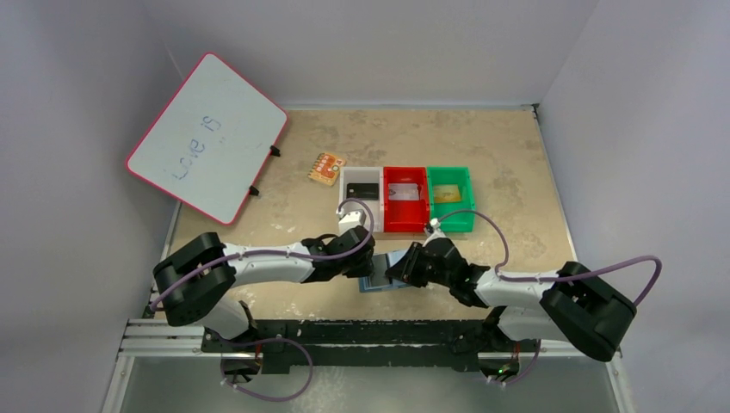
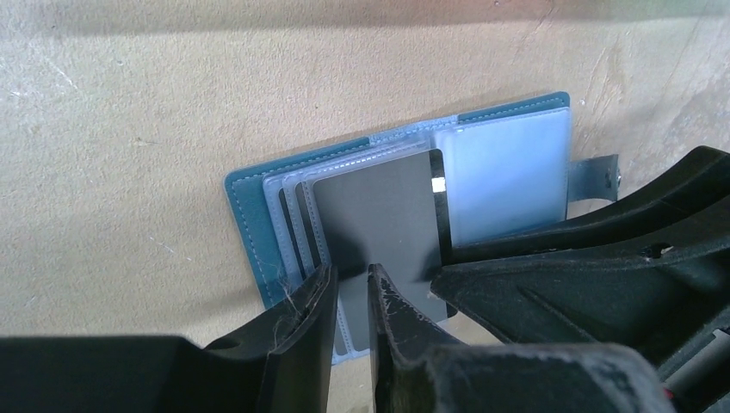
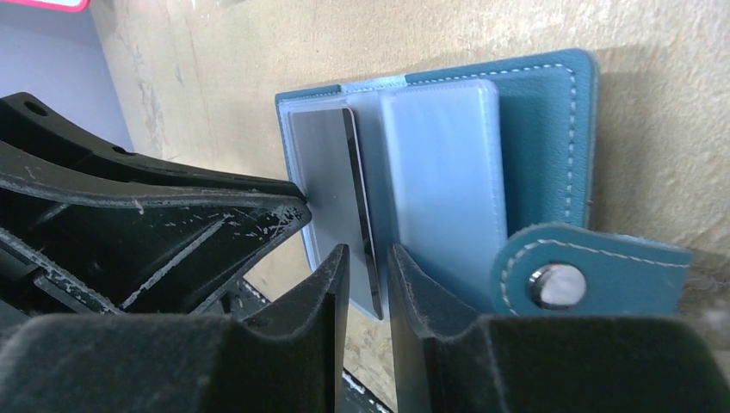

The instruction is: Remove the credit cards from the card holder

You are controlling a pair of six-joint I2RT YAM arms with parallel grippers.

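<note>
- Left gripper (image 2: pixel 349 275), right gripper (image 3: pixel 368 258): jaws a slit apart at the grey credit card (image 2: pixel 379 215); a pinch cannot be confirmed.
- Card holder (image 2: pixel 245 206) lies open just ahead of both grippers, with the card protruding from its sleeve.
- Card is likely light, stiff and slick: grip its exposed edge.

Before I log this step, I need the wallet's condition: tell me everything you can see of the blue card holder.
The card holder lies open and flat on the tan table: a teal leather-like cover with white stitching and a snap tab on one side. Clear bluish plastic sleeves fan out inside; a grey card with a dark edge lies among them. The left gripper and right gripper straddle its near edge; whether they pinch it cannot be told.
</note>
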